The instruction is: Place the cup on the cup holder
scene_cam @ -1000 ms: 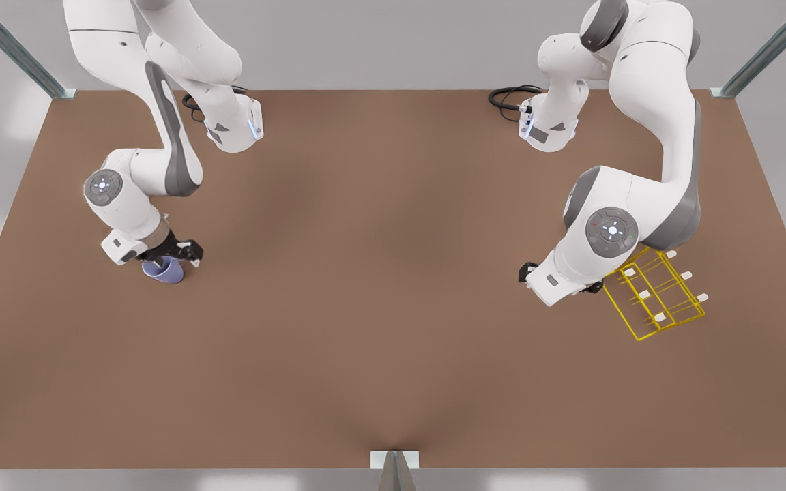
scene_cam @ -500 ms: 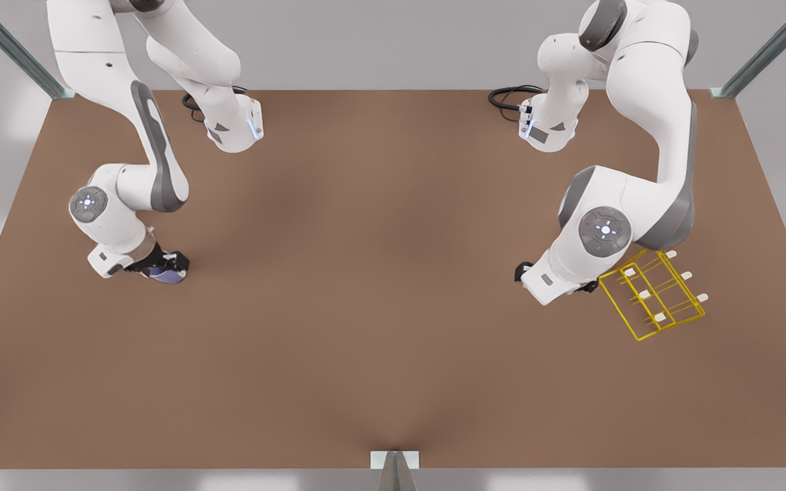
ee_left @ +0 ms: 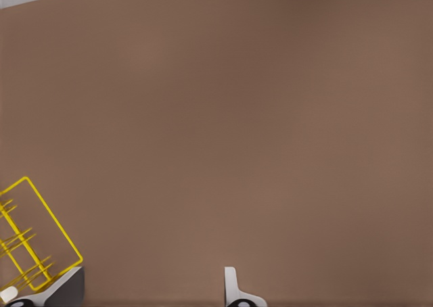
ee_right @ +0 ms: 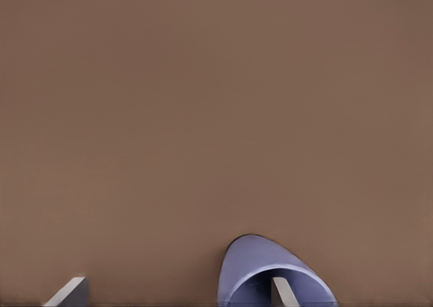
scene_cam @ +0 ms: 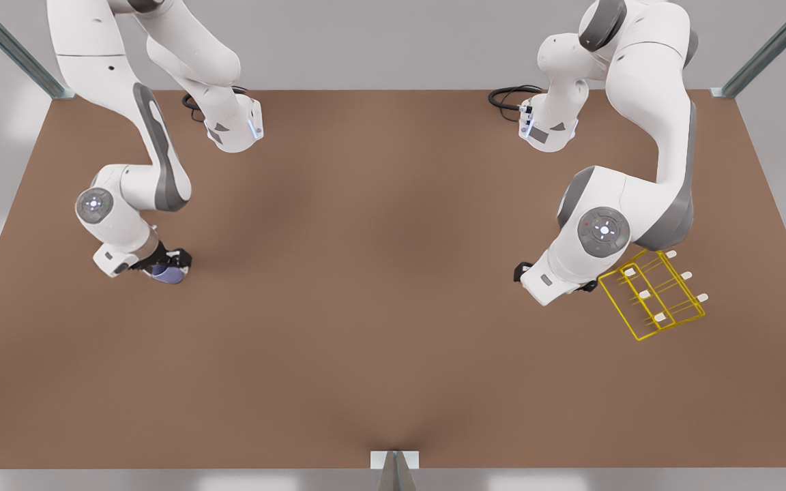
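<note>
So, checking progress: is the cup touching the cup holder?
Apart: the front view shows bare table between the cup, at the right gripper, and the cup holder.

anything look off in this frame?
Yes: in the right wrist view the cup sits off-centre in the open right gripper, one finger inside its mouth. The left gripper waits open beside the cup holder.

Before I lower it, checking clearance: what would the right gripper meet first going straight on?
Probably the cup: one finger of the right gripper is at its mouth, the other over bare table.
</note>
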You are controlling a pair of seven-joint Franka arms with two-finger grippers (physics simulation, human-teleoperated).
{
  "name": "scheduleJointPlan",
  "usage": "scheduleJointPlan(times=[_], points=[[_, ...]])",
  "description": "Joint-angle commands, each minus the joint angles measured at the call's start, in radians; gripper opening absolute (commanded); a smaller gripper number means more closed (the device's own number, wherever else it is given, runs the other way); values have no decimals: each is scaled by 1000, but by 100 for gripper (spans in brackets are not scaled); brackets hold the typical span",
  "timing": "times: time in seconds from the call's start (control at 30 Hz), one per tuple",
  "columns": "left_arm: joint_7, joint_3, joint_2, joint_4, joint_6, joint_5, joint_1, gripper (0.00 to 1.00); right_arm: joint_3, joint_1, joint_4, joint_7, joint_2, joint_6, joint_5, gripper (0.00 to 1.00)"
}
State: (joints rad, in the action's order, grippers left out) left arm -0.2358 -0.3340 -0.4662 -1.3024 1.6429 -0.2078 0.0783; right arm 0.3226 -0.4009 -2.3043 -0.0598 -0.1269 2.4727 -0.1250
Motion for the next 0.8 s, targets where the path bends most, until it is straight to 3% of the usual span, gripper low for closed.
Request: scheduleJointPlan(times=[0.0,0.43,0.77], points=[[-11,0,1,2,-1,-1,0,100,10,4,-21,-26,19,5,-2,100],[-11,0,-5,0,0,-8,0,100,30,-38,-90,-41,66,38,-1,100],[-17,0,-5,0,0,-8,0,100,32,-49,-78,-43,-88,101,-21,100]])
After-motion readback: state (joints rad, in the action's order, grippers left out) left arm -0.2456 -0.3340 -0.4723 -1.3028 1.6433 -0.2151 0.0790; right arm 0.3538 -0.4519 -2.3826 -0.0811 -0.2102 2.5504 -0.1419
